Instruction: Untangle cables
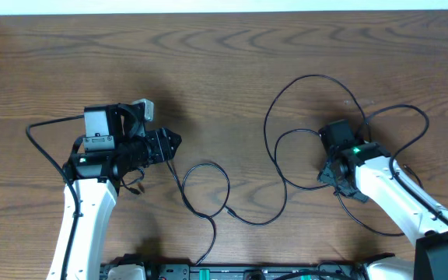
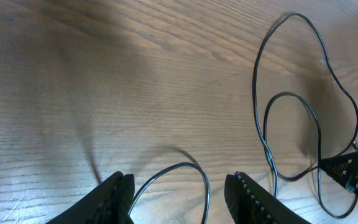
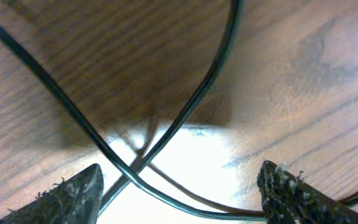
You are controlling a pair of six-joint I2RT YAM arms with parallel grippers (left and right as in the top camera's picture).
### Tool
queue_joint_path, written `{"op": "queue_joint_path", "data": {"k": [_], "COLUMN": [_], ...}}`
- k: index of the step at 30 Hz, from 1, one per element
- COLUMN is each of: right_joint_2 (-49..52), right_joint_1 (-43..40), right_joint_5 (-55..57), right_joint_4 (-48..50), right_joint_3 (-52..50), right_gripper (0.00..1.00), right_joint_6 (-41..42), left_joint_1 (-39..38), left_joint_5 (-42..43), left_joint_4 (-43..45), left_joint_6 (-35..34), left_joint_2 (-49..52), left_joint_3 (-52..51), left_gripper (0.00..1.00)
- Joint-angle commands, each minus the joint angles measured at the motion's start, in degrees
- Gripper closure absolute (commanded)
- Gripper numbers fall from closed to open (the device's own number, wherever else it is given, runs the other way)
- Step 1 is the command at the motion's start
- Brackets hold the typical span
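Right gripper (image 3: 179,199) first: I see its jaws wide apart, holding nothing. The black cable (image 3: 129,167) crosses over itself on the table (image 1: 208,62) between them. From above, the cable makes big loops at 3 o'clock and one small loop near the middle, toward 6 o'clock. At 9 o'clock, the left gripper (image 2: 179,196) is about half open and holds nothing. Part of the small loop lies on the table beyond its jaws.

No writing, label, brand or number can be read in any view. The only sign is a small green light (image 1: 355,149) glowing on the black wrist housing of the right arm (image 1: 387,187), towards the right edge of the desk (image 1: 224,54).
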Motion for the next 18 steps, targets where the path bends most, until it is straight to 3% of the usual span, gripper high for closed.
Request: {"op": "queue_joint_path", "data": {"k": [1,18], "right_joint_2": [-0.37,-0.37], "right_joint_1": [0.52,5.33], "right_joint_5": [0.9,-0.76], "right_joint_4": [0.57,8.35], "right_joint_3": [-1.09,-2.91], "right_gripper": [0.23,0.27], "right_joint_6": [4.63,4.66], "left_joint_1": [-0.17,-0.17], "left_joint_5": [0.33,0.33], "left_joint_4": [-0.02,-0.46], "left_joint_6": [0.39,0.42], "left_joint_2": [0.22,0.22], "left_joint_3": [-0.22,-0.22], "left_gripper": [0.47,0.47]}}
